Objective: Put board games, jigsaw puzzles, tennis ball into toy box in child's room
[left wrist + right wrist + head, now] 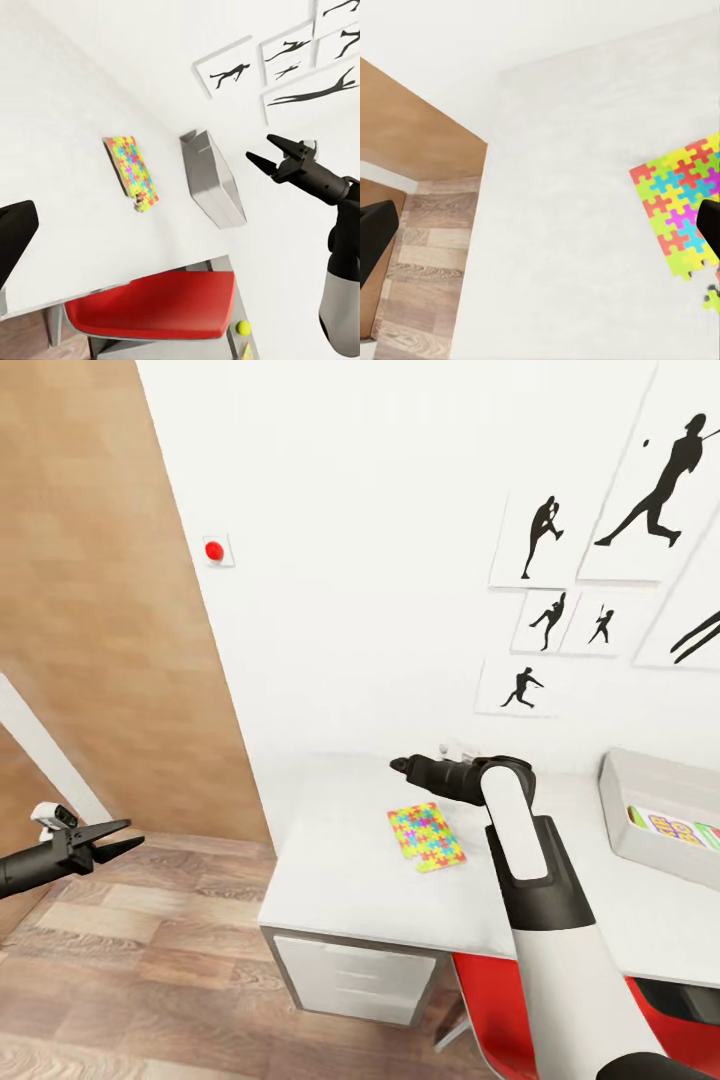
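Observation:
One jigsaw puzzle lies flat on the pale table, a few loose pieces at its corner. My right gripper hovers open above the table, just beyond the puzzle toward the wall, holding nothing. The grey toy box stands at the table's right, with a printed green, yellow and red board game lying inside. My left gripper hangs open over the wood floor, left of the table. A small yellow-green tennis ball shows past the chair; what it rests on is unclear.
A red chair is tucked under the table beside a grey drawer cabinet. Black baseball silhouettes hang on the white wall, and a red button sits further left. A wood-panelled wall stands left.

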### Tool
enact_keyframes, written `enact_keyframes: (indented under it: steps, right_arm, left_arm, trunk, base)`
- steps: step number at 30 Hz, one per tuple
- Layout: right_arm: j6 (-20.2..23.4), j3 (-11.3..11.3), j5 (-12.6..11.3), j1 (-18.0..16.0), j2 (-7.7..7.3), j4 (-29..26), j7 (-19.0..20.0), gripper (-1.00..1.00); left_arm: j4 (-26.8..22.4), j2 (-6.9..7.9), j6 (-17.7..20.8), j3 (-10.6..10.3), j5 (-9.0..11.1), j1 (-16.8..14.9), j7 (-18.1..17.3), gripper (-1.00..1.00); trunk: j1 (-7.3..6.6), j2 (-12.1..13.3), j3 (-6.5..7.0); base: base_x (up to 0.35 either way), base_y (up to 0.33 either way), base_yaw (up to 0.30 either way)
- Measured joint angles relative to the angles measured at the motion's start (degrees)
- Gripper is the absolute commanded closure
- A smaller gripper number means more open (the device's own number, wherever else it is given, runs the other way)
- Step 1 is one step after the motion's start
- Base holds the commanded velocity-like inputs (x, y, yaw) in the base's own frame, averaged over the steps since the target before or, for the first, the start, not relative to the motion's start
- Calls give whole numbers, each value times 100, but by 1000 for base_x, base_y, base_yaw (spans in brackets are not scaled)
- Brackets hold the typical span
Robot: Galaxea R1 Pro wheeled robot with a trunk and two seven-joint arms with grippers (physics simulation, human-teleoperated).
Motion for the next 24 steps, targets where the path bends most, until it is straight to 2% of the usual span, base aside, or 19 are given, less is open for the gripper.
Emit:
enact_keyframes:
  steps: [12, 24]
  right_arm:
    - [1, 1, 11, 31, -28, -6, -1, -100]
    - [35, -104, 24, 55, -38, -19, -8, -100]
  left_arm:
    - [4, 47, -4, 0, 9, 0, 2, -100]
    - [9, 59, -4, 5, 11, 0, -68, -100]
  trunk:
    - [0, 0, -1]
    - [0, 0, -10]
  base:
    - [45, 18, 2]
    - [4, 6, 0]
